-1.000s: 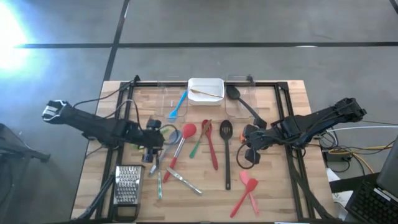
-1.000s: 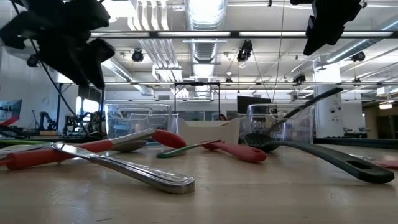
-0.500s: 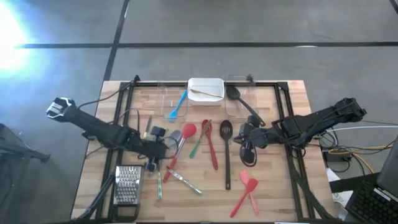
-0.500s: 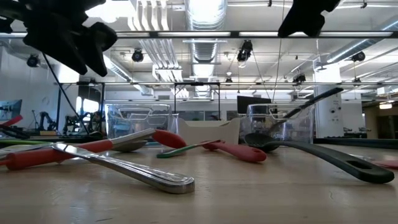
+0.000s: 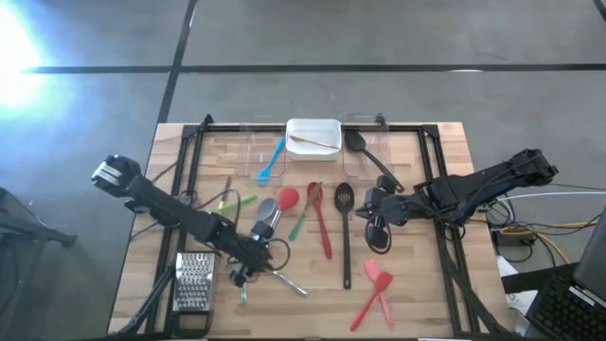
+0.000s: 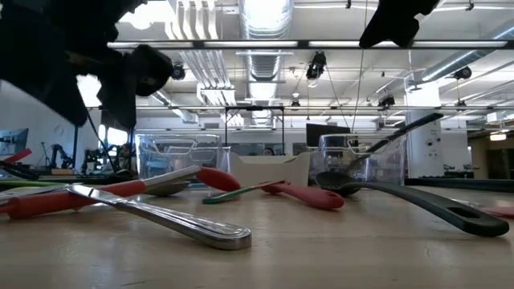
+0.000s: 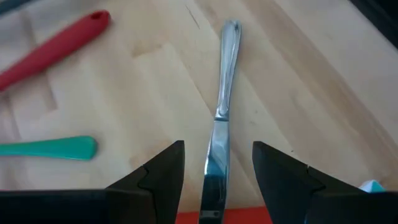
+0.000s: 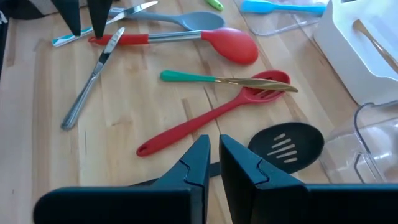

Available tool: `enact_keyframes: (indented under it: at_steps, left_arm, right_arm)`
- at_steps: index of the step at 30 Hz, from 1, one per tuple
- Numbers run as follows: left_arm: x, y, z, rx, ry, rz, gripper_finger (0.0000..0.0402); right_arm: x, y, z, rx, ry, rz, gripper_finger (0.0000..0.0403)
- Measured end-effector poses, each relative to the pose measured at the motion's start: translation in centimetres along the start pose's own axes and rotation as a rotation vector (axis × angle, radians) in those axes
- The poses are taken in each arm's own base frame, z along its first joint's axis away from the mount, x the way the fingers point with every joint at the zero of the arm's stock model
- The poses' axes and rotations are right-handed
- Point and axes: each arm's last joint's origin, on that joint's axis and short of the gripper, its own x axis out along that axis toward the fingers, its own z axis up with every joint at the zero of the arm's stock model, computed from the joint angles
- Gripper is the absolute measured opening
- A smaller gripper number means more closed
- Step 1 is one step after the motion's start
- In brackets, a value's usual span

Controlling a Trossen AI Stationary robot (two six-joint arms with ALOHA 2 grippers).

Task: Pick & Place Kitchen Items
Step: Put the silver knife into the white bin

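Note:
Many kitchen items lie loose on the wooden table (image 5: 426, 284). My left gripper (image 5: 248, 270) hangs open just above a metal knife (image 7: 222, 93). Its fingers (image 7: 163, 177) stand on either side of the blade without touching it. That knife (image 5: 281, 277) lies across a red handle. A red spoon (image 8: 233, 46), a grey spoon (image 8: 199, 20), a red slotted spatula (image 8: 205, 121), a green-handled knife (image 8: 205, 78) and a black slotted spoon (image 8: 286, 144) lie mid-table. My right gripper (image 8: 214, 155) is shut and hovers above the black slotted spoon (image 5: 345, 237), holding nothing.
A metal grater (image 5: 193, 281) lies near the front left corner. A white container (image 5: 313, 137) stands at the far edge between two clear bins, one holding a blue spoon (image 5: 272, 159), the other a black spoon (image 5: 365, 156). Red spatulas (image 5: 377, 289) lie front right.
My left gripper has swung toward the table's near edge and to the right, sinking and tipping downward until it hangs over the metal knife. It stays open. A green utensil it had covered now shows. My right gripper has tipped a little in place.

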Motion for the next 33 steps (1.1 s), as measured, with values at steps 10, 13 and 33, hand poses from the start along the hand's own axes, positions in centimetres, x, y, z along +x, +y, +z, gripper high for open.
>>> enact_keyframes:
  at_steps: [10,13,33]
  left_arm:
    - [2.6,-0.2,0.8,0.06,0.02,-0.059,0.0193]
    - [3.5,-0.2,0.8,0.063,0.044,-0.083,0.0193]
    - [7.7,0.9,0.3,0.117,0.127,-0.088,0.0191]
  right_arm:
    - [0.0,0.0,0.0,-0.031,0.002,-0.001,0.0031]
    - [0.0,0.0,0.0,-0.031,0.002,-0.001,0.0031]
    - [0.0,0.0,0.0,-0.034,0.001,-0.001,0.0031]
